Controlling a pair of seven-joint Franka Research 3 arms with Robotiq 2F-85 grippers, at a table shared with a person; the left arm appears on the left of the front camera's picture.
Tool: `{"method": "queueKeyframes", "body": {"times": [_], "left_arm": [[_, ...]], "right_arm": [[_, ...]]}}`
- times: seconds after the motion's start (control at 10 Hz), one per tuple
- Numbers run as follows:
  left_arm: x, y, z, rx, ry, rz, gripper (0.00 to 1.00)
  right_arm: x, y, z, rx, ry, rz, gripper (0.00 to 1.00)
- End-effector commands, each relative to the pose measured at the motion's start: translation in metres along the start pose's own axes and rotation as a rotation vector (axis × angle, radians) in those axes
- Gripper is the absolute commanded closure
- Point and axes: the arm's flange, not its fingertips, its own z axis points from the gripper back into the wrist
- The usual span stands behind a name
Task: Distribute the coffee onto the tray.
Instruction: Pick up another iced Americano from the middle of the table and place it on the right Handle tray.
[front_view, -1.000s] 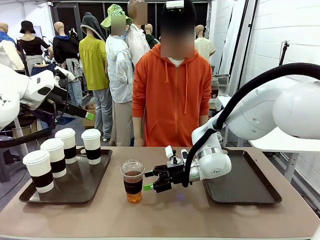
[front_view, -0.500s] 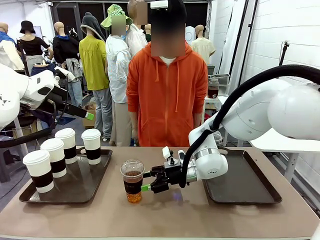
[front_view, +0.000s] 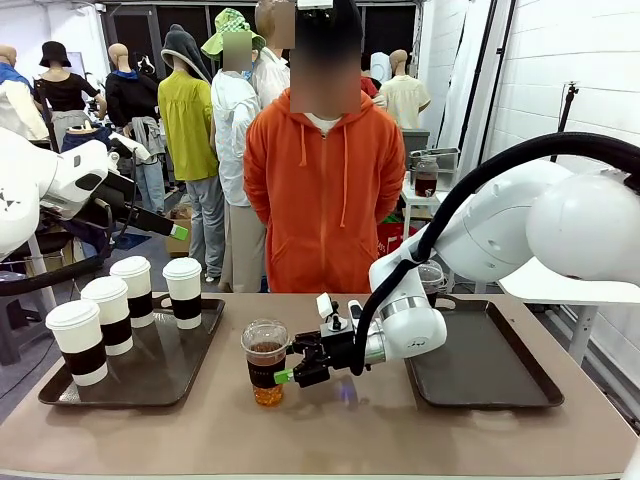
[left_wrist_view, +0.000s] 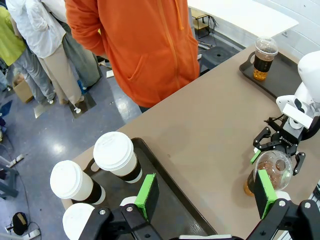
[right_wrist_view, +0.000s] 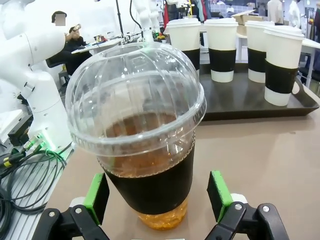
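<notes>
Brown worktop (front_view: 330, 430) runs between the robot and a person in an orange hoodie (front_view: 325, 190) at the far side. Left of everything, the left tray (front_view: 150, 375) carries four white cups (front_view: 112, 315). The left jaws (left_wrist_view: 205, 192) hang wide open and empty above that tray's near corner; in the left wrist view one green pad sits over the tray and the other over the clear cup.

That clear cup (front_view: 266, 362) of coffee stands on the bare worktop between the trays. The right jaws (front_view: 283, 375) are spread fully and hold nothing; in the right wrist view the cup's dark band sits squarely between the two pads, clear of both. A second clear cup (left_wrist_view: 263, 59) already stands on the right tray (front_view: 500, 370), behind those jaws.

The step in hand looks like the grasp. It should go best closing on the dark band, below the dome lid, gently enough not to crush thin plastic, then lifting level so nothing slops.
</notes>
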Motion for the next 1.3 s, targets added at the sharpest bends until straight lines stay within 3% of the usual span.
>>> {"method": "queueKeyframes", "body": {"times": [0.0,0.7,0.8,0.9,1.2], "left_arm": [[-0.001,0.001,0.0,-0.005,0.001,0.005,0.0],[-0.001,0.001,0.0,-0.005,0.001,0.005,0.0],[-0.001,0.001,0.0,-0.005,0.001,0.005,0.0],[-0.001,0.001,0.0,-0.005,0.001,0.005,0.0],[-0.001,0.001,0.0,-0.005,0.001,0.005,0.0]], "right_arm": [[0.0,-0.006,-0.01,0.027,0.018,0.01,0.0],[0.003,-0.011,-0.033,0.079,0.025,0.004,0.0],[0.004,-0.008,-0.033,0.087,0.029,-0.017,0.09],[0.003,-0.009,-0.031,0.082,0.009,0.02,0.28],[0.005,-0.006,-0.026,0.091,-0.015,-0.027,0.28]]}}
